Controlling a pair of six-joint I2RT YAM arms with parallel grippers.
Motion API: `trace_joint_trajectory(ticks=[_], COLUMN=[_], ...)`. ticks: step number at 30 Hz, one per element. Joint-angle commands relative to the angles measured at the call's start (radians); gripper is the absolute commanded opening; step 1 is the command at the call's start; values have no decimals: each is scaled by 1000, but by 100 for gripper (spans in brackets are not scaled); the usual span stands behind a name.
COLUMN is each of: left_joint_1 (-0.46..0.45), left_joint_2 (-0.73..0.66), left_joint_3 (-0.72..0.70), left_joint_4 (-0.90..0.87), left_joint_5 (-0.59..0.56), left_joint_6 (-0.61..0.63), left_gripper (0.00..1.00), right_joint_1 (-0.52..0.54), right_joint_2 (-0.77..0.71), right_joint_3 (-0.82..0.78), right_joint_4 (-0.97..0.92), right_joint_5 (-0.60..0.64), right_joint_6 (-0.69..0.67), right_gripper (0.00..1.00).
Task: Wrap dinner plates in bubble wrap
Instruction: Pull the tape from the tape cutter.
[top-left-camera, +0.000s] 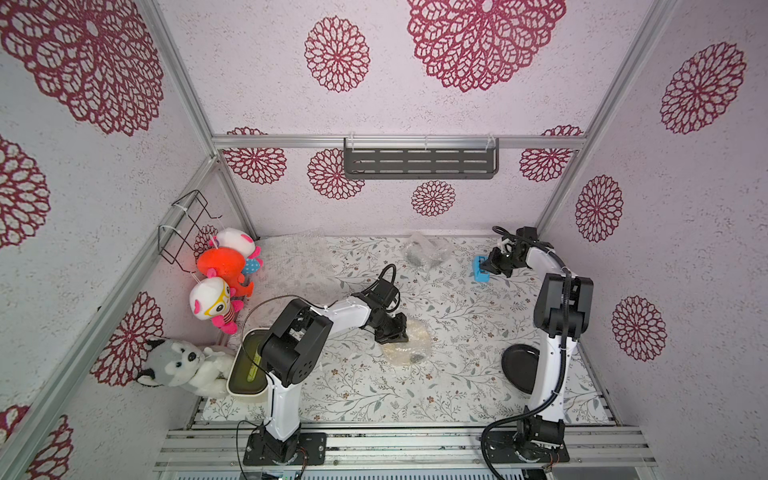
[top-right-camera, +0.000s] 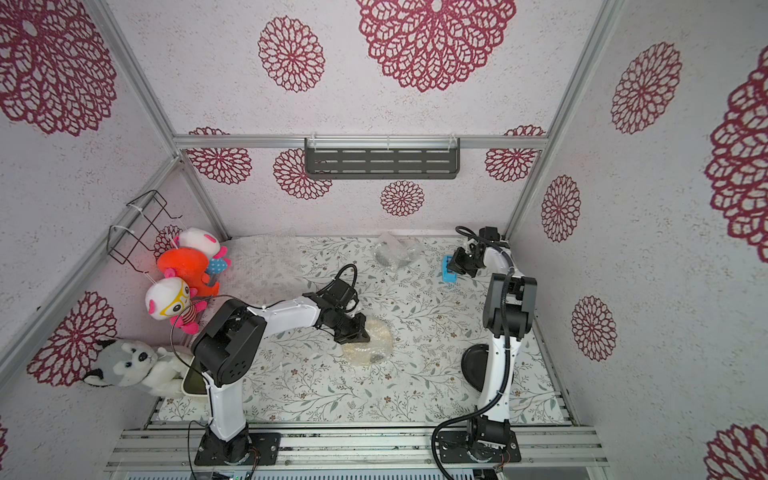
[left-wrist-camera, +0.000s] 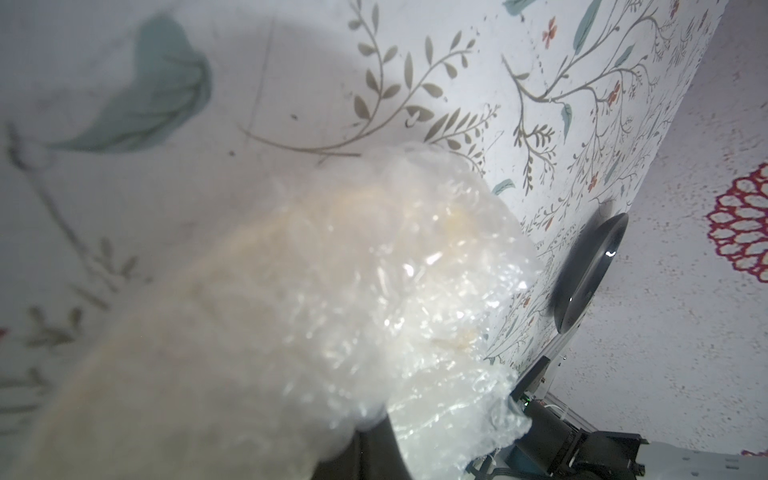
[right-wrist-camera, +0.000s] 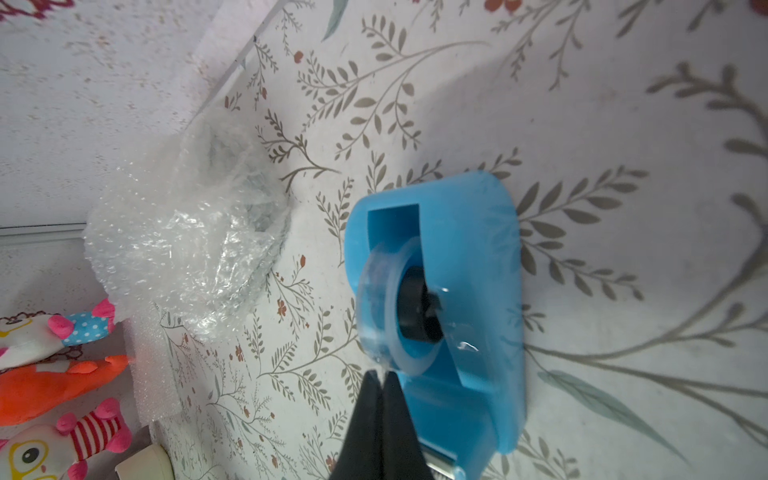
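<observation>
Cream plate (top-left-camera: 417, 334) lies mid tabletop (top-left-camera: 457, 374), dim under crinkled clear bubble wrap (left-wrist-camera: 374, 291) whose gathered edge the left gripper (top-left-camera: 394, 337) pinches, jaws closed, likely to stop the folds springing open, while the right gripper (right-wrist-camera: 380, 386), jaws together, sits at the blue tape dispenser (right-wrist-camera: 469, 232), presumably fetching tape.

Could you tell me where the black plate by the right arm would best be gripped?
Probably at the rim of the black plate, on its edge facing the table's middle: it lies flat, so only the upturned lip gives the jaws purchase, and the right arm's link covers its other side.
</observation>
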Motion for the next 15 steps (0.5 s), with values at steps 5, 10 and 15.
trace_joint_trajectory(ticks=[5,10,15], left_joint_1=[20,20,21], left_joint_2=[51,49,46], left_joint_3=[-41,-45,-47], left_joint_4=[-57,-55,-52], left_joint_5=[-92,-95,-95], left_joint_6=[-5,-6,-6], left_gripper=[0,0,0], right_joint_1=[-5,-5,-8], right_joint_2=[-134,-176,-230], right_joint_3=[-59,-119,-194], right_joint_4=[56,90,94], right_joint_5=[15,10,13], right_joint_6=[10,13,3], right_gripper=[0,0,0])
